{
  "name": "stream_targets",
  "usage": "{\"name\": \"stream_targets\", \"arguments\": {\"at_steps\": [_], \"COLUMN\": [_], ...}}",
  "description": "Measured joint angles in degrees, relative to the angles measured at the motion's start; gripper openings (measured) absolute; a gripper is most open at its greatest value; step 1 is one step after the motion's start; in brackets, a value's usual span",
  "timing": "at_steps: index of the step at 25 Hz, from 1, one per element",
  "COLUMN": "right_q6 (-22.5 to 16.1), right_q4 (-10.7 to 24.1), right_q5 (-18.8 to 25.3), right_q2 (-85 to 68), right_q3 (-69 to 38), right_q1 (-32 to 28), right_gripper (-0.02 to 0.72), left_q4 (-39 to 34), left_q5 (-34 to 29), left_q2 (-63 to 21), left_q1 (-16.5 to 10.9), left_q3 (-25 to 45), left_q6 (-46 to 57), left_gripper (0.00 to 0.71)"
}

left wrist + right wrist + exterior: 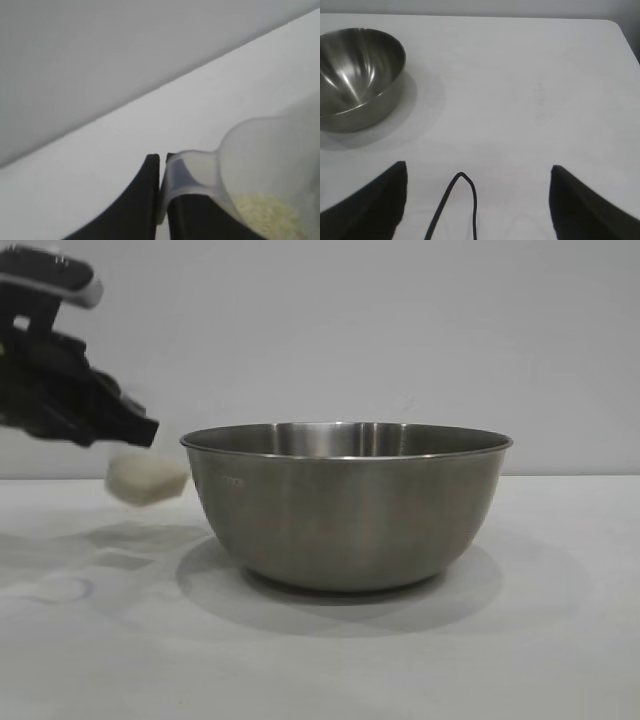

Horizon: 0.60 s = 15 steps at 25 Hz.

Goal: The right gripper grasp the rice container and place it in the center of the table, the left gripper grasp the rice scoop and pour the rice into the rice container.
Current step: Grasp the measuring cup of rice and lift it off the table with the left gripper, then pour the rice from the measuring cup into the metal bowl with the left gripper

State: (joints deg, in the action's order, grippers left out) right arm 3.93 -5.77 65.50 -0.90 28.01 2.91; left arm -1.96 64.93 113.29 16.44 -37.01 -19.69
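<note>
The steel rice container (345, 505) stands in the middle of the white table (560, 640); the right wrist view shows it (357, 75) as well, with nothing inside it. At the left of the exterior view, my left gripper (135, 430) holds the clear rice scoop (148, 480) lifted off the table, just left of the container's rim. In the left wrist view its jaws (163, 159) are shut on the rice scoop's loop handle (192, 172), with rice (270, 215) in the cup. My right gripper (477, 170) is open and holds nothing.
A thin black cable (457, 200) loops between the right gripper's fingers. The table's rounded far corner (615, 25) shows in the right wrist view. A plain wall (400, 330) stands behind the table.
</note>
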Motion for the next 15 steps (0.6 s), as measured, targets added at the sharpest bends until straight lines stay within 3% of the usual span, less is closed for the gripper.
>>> {"name": "stream_targets", "arguments": {"at_steps": [6, 15], "right_q6": [0.0, 0.0], "right_q4": [0.0, 0.0], "right_q5": [0.0, 0.0], "right_q2": [0.0, 0.0], "right_q3": [0.0, 0.0], "right_q1": [0.0, 0.0], "right_gripper": [0.501, 0.501], "left_q4": [-9.55, -26.31], "left_q5": [-0.13, -0.01], "left_q2": [-5.7, -6.75], "left_q1": [0.0, 0.0], "left_q3": [-2.78, -12.17], "left_q6": [-5.27, -10.76], "left_gripper": [0.0, 0.0]}}
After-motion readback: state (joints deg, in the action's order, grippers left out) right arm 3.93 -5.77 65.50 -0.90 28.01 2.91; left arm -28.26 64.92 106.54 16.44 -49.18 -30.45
